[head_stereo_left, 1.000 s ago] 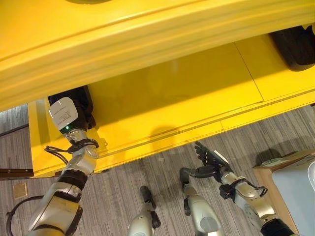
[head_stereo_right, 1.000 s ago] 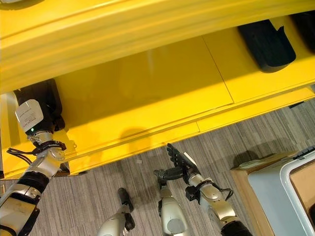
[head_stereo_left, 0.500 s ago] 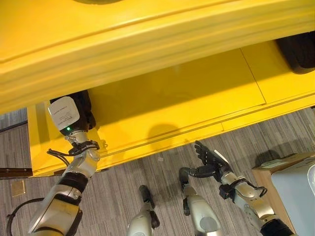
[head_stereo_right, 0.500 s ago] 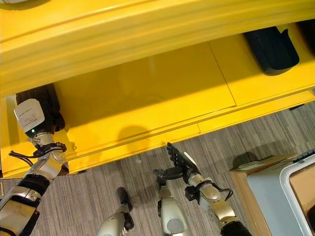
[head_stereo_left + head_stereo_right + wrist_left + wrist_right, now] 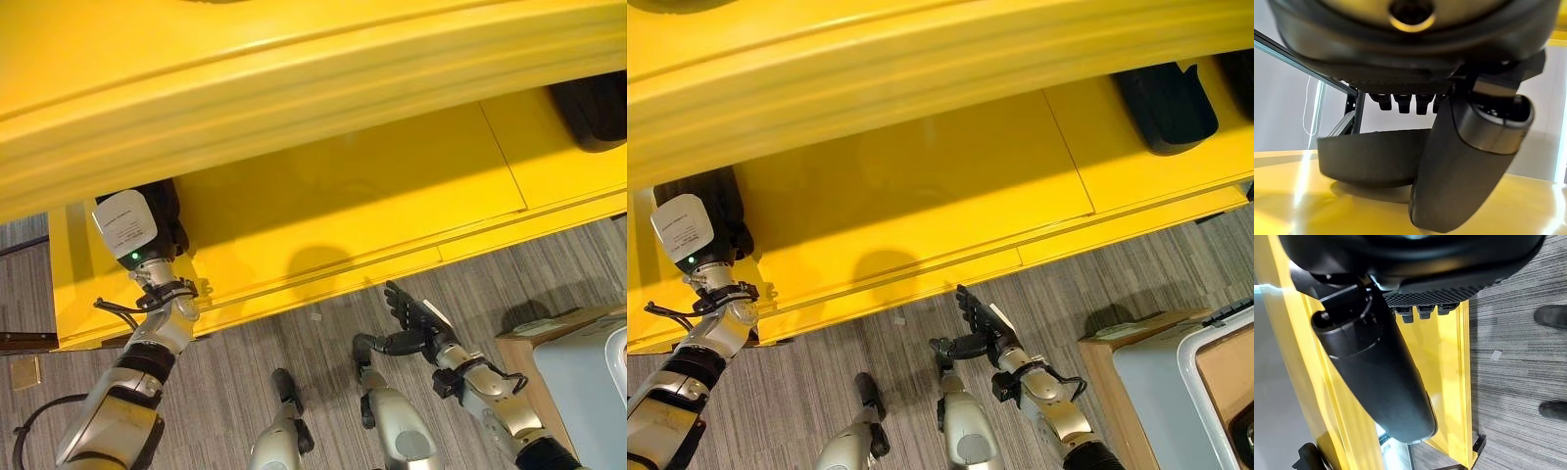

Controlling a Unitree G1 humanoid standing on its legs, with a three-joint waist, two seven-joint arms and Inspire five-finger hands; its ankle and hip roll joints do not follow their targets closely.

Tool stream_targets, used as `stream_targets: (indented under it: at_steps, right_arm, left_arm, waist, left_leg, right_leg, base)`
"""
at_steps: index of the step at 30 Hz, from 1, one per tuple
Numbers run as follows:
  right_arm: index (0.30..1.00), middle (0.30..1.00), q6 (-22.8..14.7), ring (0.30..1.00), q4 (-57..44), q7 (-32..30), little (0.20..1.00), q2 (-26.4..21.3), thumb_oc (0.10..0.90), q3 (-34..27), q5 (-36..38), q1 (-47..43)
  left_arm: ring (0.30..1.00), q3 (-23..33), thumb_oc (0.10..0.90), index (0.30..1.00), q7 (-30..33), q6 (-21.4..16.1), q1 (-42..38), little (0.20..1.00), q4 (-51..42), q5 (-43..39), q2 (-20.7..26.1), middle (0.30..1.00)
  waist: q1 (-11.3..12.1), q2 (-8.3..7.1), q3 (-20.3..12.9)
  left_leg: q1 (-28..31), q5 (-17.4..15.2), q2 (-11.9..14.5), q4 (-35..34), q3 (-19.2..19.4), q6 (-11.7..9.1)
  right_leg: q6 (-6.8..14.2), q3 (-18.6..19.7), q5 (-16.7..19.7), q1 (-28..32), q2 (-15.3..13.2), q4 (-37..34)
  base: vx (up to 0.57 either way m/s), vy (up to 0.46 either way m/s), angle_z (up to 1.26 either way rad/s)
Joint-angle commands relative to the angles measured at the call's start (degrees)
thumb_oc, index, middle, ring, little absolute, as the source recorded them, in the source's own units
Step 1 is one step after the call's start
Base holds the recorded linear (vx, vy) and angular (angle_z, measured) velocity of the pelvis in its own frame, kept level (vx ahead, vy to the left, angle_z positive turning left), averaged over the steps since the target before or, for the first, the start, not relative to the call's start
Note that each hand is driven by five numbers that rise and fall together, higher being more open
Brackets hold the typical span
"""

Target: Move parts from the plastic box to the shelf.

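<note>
A black dish-shaped part [image 5: 1369, 156] rests on the yellow shelf [image 5: 353, 196] at its left end, also visible as a dark shape [image 5: 720, 196] behind my left wrist. My left hand [image 5: 1464, 161] is open, its fingers straight just above the part's rim and its thumb hanging in front of it. My right hand [image 5: 411, 311] is open with fingers spread and nothing in it, high over the floor in front of the shelf's edge. The pale plastic box [image 5: 1190, 362] stands at the lower right.
Another black part [image 5: 1166, 103] lies on the same shelf at the far right. An upper yellow shelf board [image 5: 294, 88] overhangs the working level. The box sits on a brown stand [image 5: 534, 338]. Grey carpet lies between shelf and box.
The whole picture has shifted a little, so the camera moved. My left hand stays at the black part on the shelf. The right hand holds its open pose.
</note>
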Motion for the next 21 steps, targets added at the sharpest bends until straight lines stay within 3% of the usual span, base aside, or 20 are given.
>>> stream_targets:
  at_steps: [1, 21]
  right_arm:
    - [1.000, 1.000, -5.61, 1.000, -2.65, 0.24, 1.000, 1.42, 0.900, 0.96, 2.45, -0.12]
    - [1.000, 1.000, -5.69, 1.000, -3.56, 0.29, 1.000, 1.41, 0.900, -0.24, 2.25, 0.98]
  left_arm:
    - [1.000, 1.57, 0.900, 1.000, 4.27, -0.91, -5.13, 1.000, 1.57, 3.78, 5.23, 1.000]
    - [1.000, 2.27, 0.900, 1.000, 2.16, -1.17, 0.04, 1.000, -2.56, 5.69, 5.41, 1.000]
  waist:
    - [0.35, -0.89, -2.99]
    - [0.74, -0.31, -3.42]
  left_leg:
    - [-2.23, -2.07, 1.60, 4.23, -1.75, -0.89]
    - [-1.36, -2.02, 1.44, 4.06, -2.01, -0.93]
  right_leg:
    - [3.01, 1.31, -10.36, -0.36, -1.05, 9.23]
    - [2.93, 0.78, -10.67, 0.69, -1.26, 9.24]
  base:
    - [0.00, 0.000, 0.00]
    - [0.00, 0.000, 0.00]
